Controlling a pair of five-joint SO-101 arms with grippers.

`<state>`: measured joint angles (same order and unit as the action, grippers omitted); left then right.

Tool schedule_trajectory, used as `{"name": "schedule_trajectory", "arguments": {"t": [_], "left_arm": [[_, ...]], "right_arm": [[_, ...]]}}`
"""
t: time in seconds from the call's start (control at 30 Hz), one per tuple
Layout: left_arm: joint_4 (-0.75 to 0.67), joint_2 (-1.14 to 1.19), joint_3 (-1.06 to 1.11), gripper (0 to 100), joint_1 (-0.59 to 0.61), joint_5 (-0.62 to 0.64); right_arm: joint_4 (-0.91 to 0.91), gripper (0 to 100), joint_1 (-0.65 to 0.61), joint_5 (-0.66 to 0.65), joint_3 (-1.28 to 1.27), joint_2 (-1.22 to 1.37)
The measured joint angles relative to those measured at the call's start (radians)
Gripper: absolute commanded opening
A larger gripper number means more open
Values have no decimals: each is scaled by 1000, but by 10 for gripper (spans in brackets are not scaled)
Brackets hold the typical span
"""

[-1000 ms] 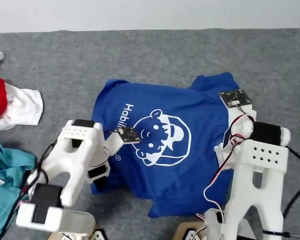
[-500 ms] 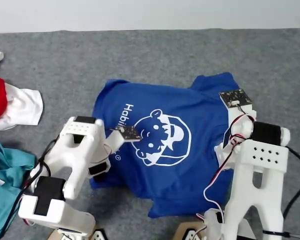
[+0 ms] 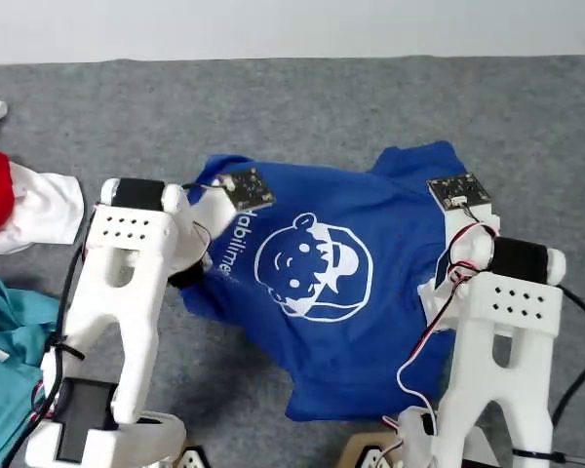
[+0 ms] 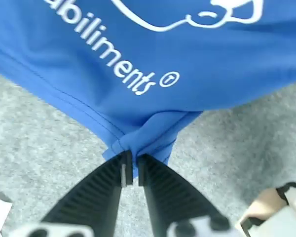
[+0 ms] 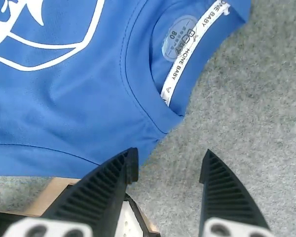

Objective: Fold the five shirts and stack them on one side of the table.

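Left gripper (image 4: 130, 167): clenched, its two black jaws pinched on a small tuck of the blue shirt (image 3: 351, 341) at its stitched edge. In the high view this pinch sits at the shirt's left side, under the left arm. The cloth around it is drawn up into a small ridge.

Right gripper (image 5: 170, 158): released, jaws part open with nothing between them. It hangs over the grey table cover (image 3: 370, 97) just off the shirt's edge, near the collar (image 5: 180, 44) and its label tape. It does not touch the cloth.

Blue shirt: mid-frame in the high view, print side up, white cartoon face (image 3: 307, 265) near its middle. It lies mostly flat between the two arms. The collar end is at the upper right by the right arm, and the held edge is at the left by the left arm. You can read its long run as slanting from lower left to upper right, though rumpling makes this uncertain.

What the coming move turns on: from the left pincer, the body of the shirt lies to the right, across the print. A fold from this grip would likely carry the edge that way, toward the right arm. The right arm is nearer the collar and free, so pinning that end would fall to it.

Elsewhere: a white-and-red garment (image 3: 39, 210) at the left edge and a teal shirt (image 3: 5, 331) at lower left, both loose and well apart from the blue one. Folding looks barely begun.
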<state>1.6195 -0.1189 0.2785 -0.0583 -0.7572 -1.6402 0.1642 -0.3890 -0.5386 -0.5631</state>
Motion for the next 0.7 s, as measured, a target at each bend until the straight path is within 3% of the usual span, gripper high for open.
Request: {"name": "schedule_trajectory", "arguments": {"t": [0.5, 0.7], "left_arm": [[3, -6, -8, 2, 0, 12], [3, -6, 58, 2, 0, 20]], "right_arm": [[-48, 215, -2, 0, 0, 0], [-110, 215, -104, -5, -18, -8]]}}
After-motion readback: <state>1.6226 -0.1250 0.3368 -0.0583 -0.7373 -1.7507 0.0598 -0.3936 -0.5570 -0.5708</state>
